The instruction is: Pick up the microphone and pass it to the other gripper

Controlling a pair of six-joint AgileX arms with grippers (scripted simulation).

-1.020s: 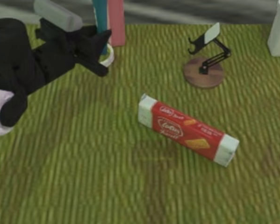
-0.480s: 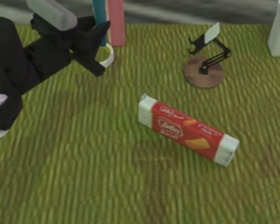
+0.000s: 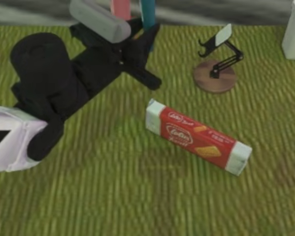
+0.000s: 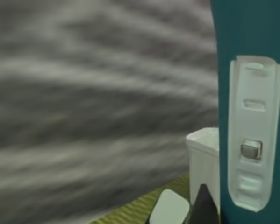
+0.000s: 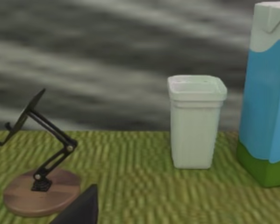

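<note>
The microphone (image 3: 147, 12) (teal handle upright) is held between the closed fingers of the left gripper (image 3: 146, 45) near the table's far edge.

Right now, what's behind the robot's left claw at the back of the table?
A pink block stands behind the left gripper, which grips the microphone by its teal handle. The arm covers the block's lower part.

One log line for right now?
left gripper: shut on microphone, lifted | right gripper: out of top view | handover: not yet
</note>
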